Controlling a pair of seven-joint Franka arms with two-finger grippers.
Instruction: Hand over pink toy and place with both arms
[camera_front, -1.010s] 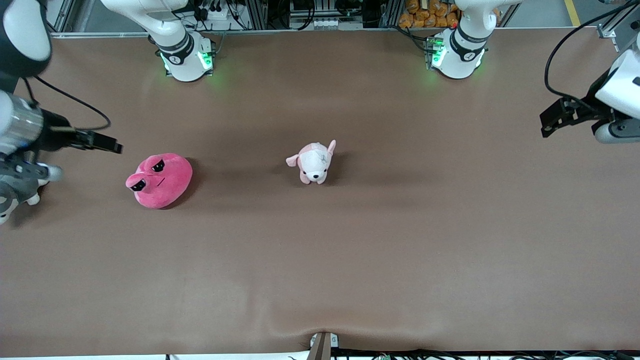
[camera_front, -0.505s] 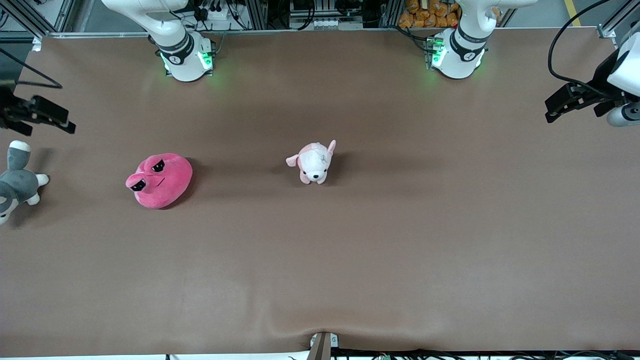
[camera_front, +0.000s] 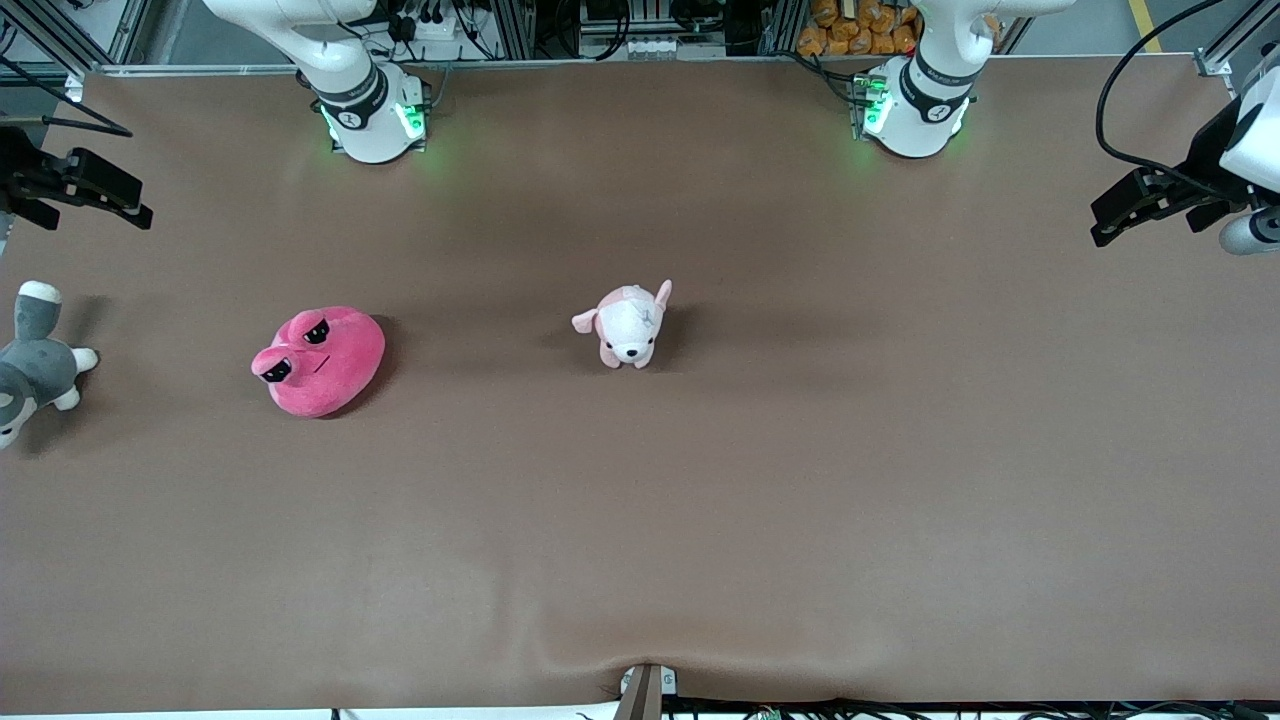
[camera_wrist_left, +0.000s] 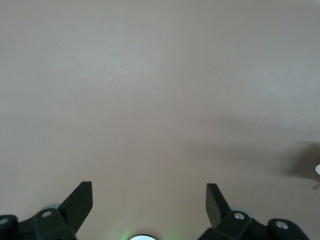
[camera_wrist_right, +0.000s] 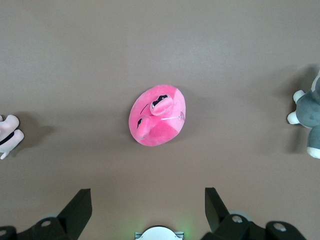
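While the pink toy (camera_front: 318, 361) lies on the table at the frame's left, neither of us holds it: right gripper (camera_wrist_right: 145, 210) and left gripper (camera_wrist_left: 149, 202) gape at the frame's side edges, so early or finished

1. The right end effector (camera_wrist_right: 147, 210) hangs high at the upper left edge of the front frame, its two fingers (camera_wrist_right: 80, 207) spread wide apart and gripping nothing.
2. The left end effector (camera_wrist_left: 149, 202) hangs at the upper right edge of that frame, its fingers (camera_wrist_left: 80, 200) likewise wide apart, with nothing between them.
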